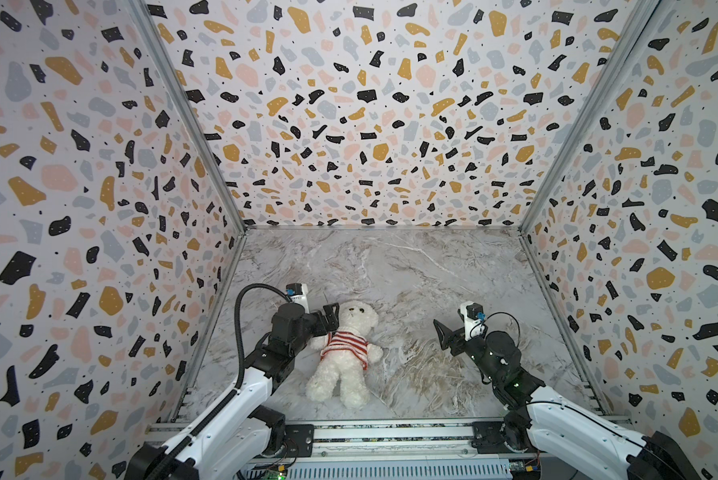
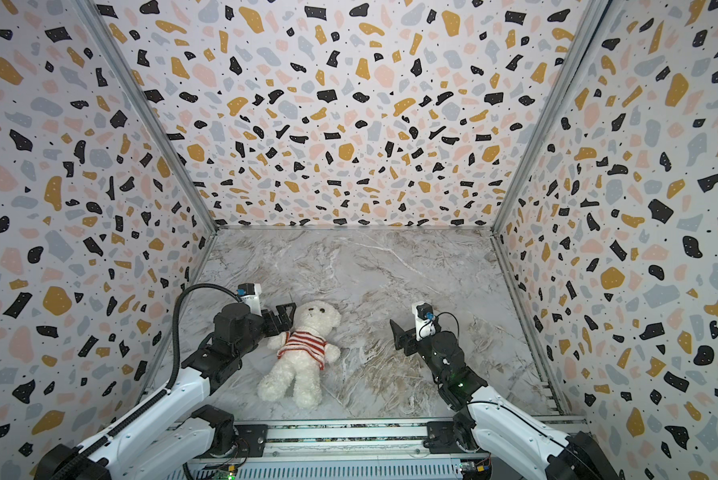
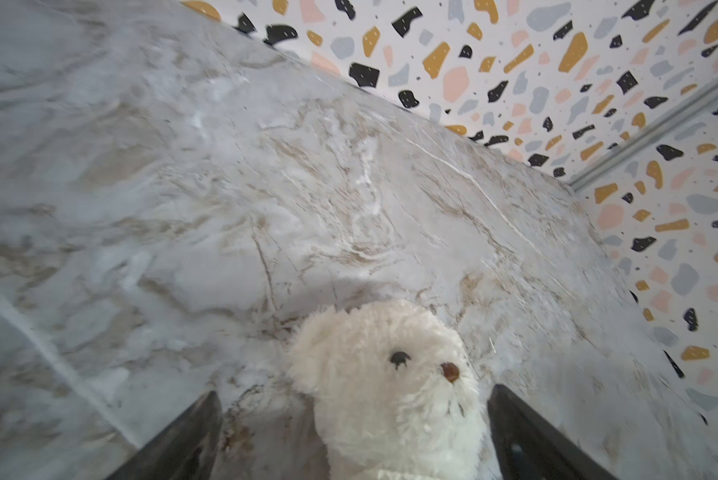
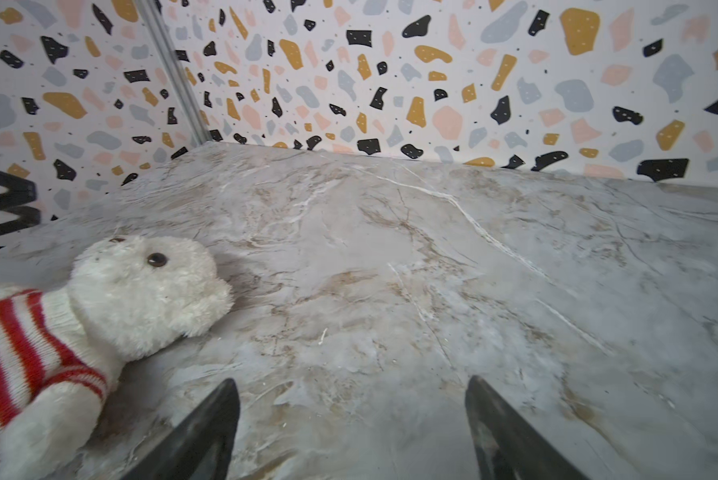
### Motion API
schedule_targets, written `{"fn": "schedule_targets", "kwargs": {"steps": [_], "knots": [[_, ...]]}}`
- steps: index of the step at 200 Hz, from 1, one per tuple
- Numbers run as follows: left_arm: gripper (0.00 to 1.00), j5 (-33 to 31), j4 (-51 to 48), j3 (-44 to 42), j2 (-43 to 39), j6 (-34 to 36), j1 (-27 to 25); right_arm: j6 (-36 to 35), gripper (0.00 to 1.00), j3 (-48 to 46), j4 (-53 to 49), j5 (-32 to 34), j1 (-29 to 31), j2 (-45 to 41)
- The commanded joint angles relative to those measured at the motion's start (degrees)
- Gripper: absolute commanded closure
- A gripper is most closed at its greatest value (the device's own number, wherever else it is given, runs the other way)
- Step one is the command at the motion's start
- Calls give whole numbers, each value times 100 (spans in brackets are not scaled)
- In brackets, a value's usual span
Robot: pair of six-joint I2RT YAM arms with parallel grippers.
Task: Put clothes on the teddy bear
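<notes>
The teddy bear [image 1: 351, 374] [image 2: 303, 374] lies on its back on the marble table, head toward the back wall, and wears a red-and-white striped sweater [image 1: 345, 347] [image 2: 305, 343] on its torso. My left gripper [image 1: 330, 318] [image 2: 284, 318] is open beside the bear's head and shoulder. In the left wrist view the bear's head [image 3: 390, 386] sits between the spread fingers of this gripper [image 3: 355, 392], which hold nothing. My right gripper [image 1: 442, 332] [image 2: 399, 332] [image 4: 351, 382] hangs open and empty to the bear's right, well apart from the bear [image 4: 141, 291].
Terrazzo-patterned walls [image 1: 100, 208] close in the marble table [image 1: 411, 270] on the left, back and right. A metal rail [image 1: 390, 436] runs along the front edge, where both arms are mounted. The left gripper's finger [image 4: 4, 199] shows at the edge of the right wrist view.
</notes>
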Motion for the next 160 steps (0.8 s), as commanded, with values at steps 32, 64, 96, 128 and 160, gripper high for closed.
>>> {"fn": "schedule_targets", "kwargs": {"steps": [32,64,96,128,160], "knots": [[0,-1348,-247,123,-179,163,226,254,1,280,-326,48,-851,52],[0,-1925,-316,-13,-482,151,298,277,1,357,-388,-103,-1291,54],[0,-2526,-522,-138,-880,-58,307,241,1,534,-632,-304,-1692,-4],[0,-3046,-1223,202,-845,322,308,8,1,733,-1009,-136,-2017,-181],[0,-3356,-1267,270,-909,688,307,-467,1,755,-1037,-412,-2477,-439]]}}
